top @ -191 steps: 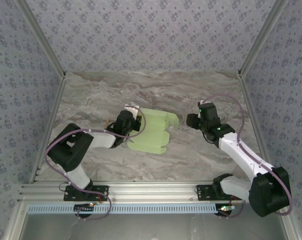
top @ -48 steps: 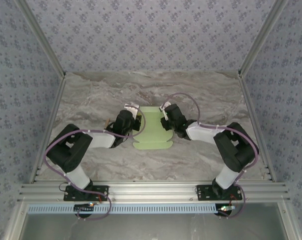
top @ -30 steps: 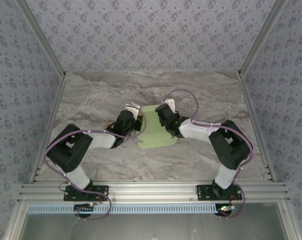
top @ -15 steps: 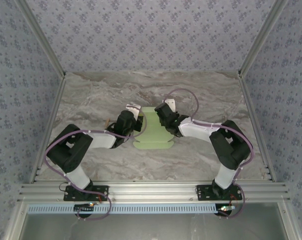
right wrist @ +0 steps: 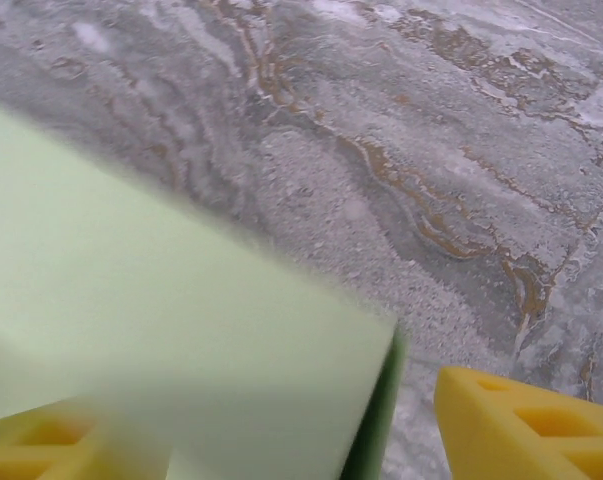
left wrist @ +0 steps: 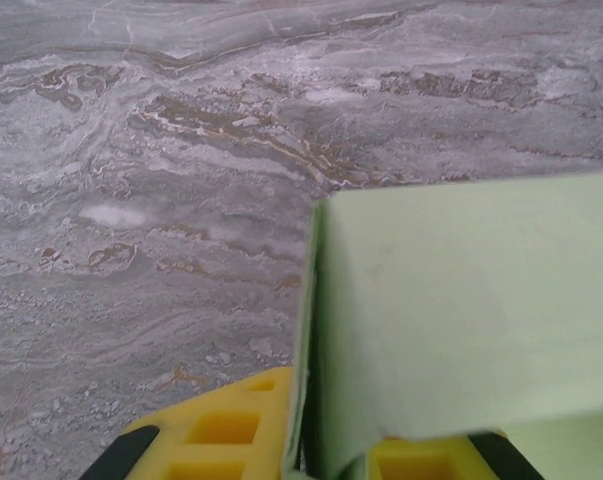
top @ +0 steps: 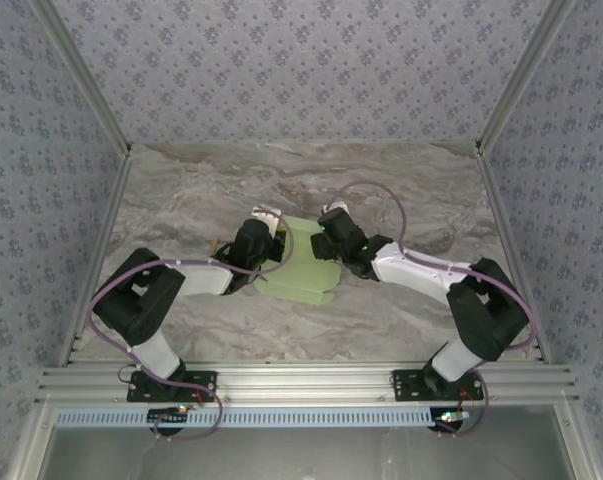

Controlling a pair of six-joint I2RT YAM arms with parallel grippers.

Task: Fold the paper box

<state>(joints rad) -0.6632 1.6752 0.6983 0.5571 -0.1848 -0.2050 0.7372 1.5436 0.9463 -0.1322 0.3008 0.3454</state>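
Since half a second back: the right arm (top: pixel 421 268) has drawn off toward the right of the top view, its elbow swung out, and the right pincer (top: pixel 324 247) has let go. The paper box (top: pixel 303 270) has skewed, its lower panel now angled toward lower left, and it is slightly narrower than the spread sheet of six seconds ago. The box lies on the table (top: pixel 181 190) at the centre of the top view, between the two pincers, part-folded with one panel doubled over. The left pincer (top: pixel 273 243) is closed on its left edge; in the left wrist view the left pincer (left wrist: pixel 311 450) has the creased card standing between its jaws, and the paper box (left wrist: pixel 461 320) rises toward the right of that frame. In the right wrist view the right pincer (right wrist: pixel 281 430) stands with jaws apart, the card's corner free of the jaw on the right, while the paper box (right wrist: pixel 161 330) covers the lower left. Judgement: thin card, very light, springy at the creases, so a released flap will likely lift again; it slides easily on the smooth stone and dents if pinched hard. Best taken at a panel edge near a crease, not at a tab. The left arm (top: pixel 196 278) is folded tight, forearm low and reaching to upper right; the right arm runs long from lower right up to the centre.
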